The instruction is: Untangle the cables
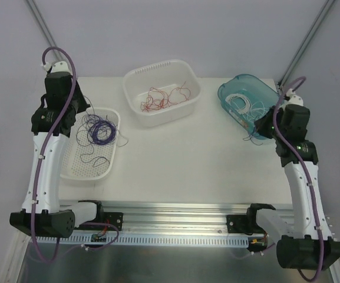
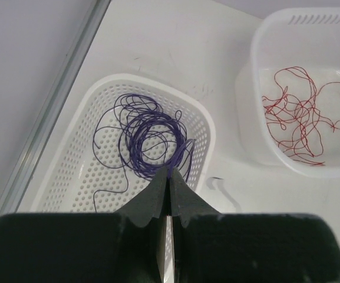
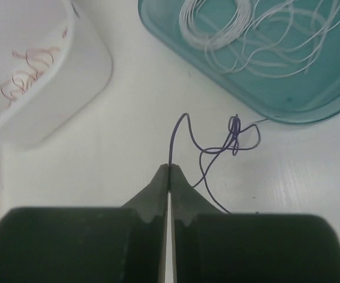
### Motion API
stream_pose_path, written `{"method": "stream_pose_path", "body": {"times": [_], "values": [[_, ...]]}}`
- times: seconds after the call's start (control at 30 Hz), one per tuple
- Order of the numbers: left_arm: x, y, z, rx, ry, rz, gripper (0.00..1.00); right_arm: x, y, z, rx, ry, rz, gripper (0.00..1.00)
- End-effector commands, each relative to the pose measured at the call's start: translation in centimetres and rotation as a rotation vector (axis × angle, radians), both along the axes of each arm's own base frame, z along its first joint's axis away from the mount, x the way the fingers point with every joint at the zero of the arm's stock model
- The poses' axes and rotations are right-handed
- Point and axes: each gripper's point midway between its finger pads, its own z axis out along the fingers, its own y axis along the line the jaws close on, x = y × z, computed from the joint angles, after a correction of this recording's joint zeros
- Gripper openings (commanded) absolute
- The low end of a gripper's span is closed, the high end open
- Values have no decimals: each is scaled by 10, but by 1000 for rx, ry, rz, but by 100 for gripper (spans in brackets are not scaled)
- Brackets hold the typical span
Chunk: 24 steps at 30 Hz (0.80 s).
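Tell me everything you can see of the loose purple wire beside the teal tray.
The purple wire is hair-thin and flexible, hanging in loose curves over the white table just outside the teal tray. It bunches into a small knot near the tray's rim, where a white strand seems to meet it. One end runs between the right gripper's shut fingers.

Fingers (image 3: 154, 194) pinch a purple cable (image 3: 215, 148) beside the teal tray (image 3: 311, 107).

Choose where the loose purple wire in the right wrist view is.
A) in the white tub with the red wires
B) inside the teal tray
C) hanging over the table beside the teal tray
C: the right wrist view shows the purple wire hanging from the gripper over the bare table, just outside the teal tray, which holds white wires.
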Motion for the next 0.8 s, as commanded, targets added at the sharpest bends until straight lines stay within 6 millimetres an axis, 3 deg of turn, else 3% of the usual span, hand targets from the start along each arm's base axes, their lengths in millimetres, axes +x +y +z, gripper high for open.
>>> {"method": "stream_pose_path", "body": {"times": [0.0,0.03,0.1,0.2,0.23,0.4,0.57,0.63,0.77], "values": [[-3,17,-5,3,22,71,0,-21,-30,55,-3,-100,-106,1],[-4,24,-9,-14,30,89,0,-24,-32,70,-9,-128,-119,1],[-2,19,-9,-46,25,72,0,-25,-25,84,12,-159,-84,1],[1,3,1,-107,-2,2,0,-27,-7,97,64,-188,2,1],[2,-3,14,-124,-34,-28,0,-27,-2,100,72,-197,28,1],[1,-26,60,-192,-140,-140,0,-28,20,81,56,-144,151,1],[-4,-43,123,-245,-280,-224,0,-30,38,56,87,-79,224,1],[-11,-46,154,-251,-354,-236,0,-32,44,46,90,-55,250,1],[-14,-32,184,-208,-435,-174,0,-34,56,32,97,-19,302,1]]}}
